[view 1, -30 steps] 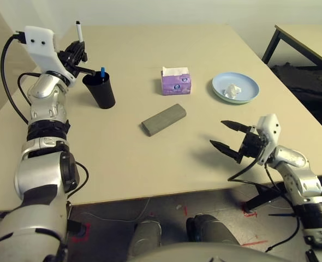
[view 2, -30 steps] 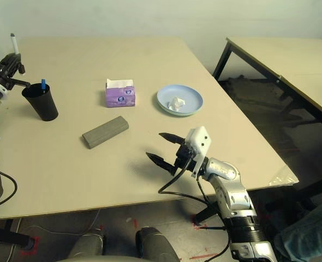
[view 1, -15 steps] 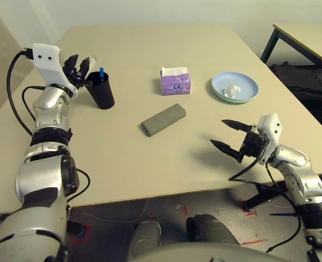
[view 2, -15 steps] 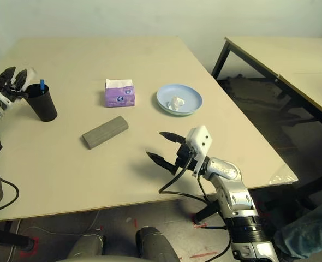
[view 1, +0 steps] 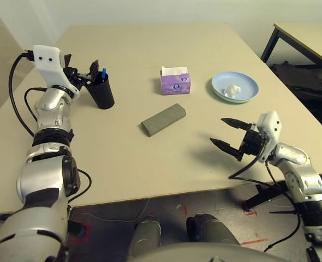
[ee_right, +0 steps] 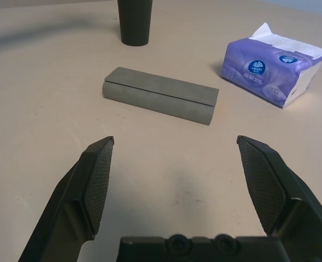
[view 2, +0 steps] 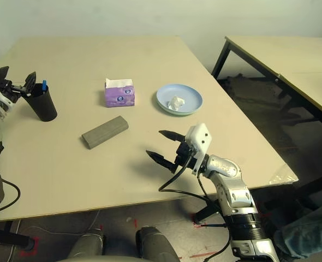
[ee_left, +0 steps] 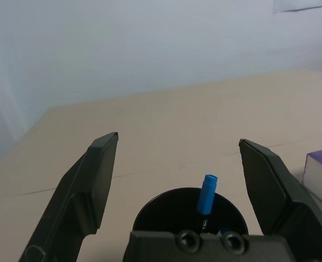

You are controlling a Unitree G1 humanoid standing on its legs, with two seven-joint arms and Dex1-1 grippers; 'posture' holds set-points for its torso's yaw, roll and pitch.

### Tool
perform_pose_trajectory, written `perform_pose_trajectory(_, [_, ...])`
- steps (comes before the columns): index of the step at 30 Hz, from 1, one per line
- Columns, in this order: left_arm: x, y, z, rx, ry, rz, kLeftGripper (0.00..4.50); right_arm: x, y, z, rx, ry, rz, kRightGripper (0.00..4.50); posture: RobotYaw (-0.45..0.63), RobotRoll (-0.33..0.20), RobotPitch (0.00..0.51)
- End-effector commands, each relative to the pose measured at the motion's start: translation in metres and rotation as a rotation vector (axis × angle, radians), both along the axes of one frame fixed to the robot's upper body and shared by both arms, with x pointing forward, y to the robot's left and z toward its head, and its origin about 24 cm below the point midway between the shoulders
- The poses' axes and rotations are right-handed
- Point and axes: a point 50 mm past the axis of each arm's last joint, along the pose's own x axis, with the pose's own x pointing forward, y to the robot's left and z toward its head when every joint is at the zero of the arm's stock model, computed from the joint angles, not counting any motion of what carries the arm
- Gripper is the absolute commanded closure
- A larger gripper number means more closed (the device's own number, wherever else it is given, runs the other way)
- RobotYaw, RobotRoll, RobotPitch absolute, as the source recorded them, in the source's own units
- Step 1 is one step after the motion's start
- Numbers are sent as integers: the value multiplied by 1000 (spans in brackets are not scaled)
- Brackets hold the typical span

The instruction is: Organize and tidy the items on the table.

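Left fingers [ee_left: 101, 174] wide apart over black cup [view 1: 102, 91], right fingers [ee_right: 95, 180] wide, both empty.

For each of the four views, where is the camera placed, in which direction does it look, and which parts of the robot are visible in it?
Left eye and right eye views: head camera, looking down on the table; both forearms show.
Left wrist view: looks along the open left gripper into the black cup with the blue-capped pen.
Right wrist view: looks along the open right gripper at the grey glasses case.
Shared: the purple tissue box is in all views.
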Motion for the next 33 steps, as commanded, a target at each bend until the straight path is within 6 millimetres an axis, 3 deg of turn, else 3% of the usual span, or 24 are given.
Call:
perform_pose_trajectory(1, [-10, 14, -6, -2, 13, 25, 14, 3, -7, 3, -1, -15, -42, 0, -17, 0, 74])
perform_pose_trajectory(6, [-37, 39, -13, 16, 22, 50, 14, 12, -29, 11, 37, -68, -213, 0, -5, 0, 77])
perform_pose_trajectory(11, [-74, 56, -31, 13, 58, 81, 14, 21, -64, 13, 41, -134, -443, 0, -1, 0, 72])
perform_pose_trajectory(18, [-108, 51, -54, 16, 119, 97, 14, 22, -108, 12, 55, -179, -659, 0, 9, 0, 62])
perform_pose_trajectory(22, [-128, 44, -73, -3, 157, 119, 14, 11, -136, -1, 57, -154, -770, 0, 13, 0, 57])
perform_pose_trajectory(29, [-140, 38, -84, -39, 170, 171, 14, 0, -161, -18, 25, -122, -864, 0, 10, 0, 46])
perform_pose_trajectory(33, [-143, 37, -85, -46, 170, 192, 14, 1, -165, -21, 24, -117, -868, 0, 12, 0, 42])
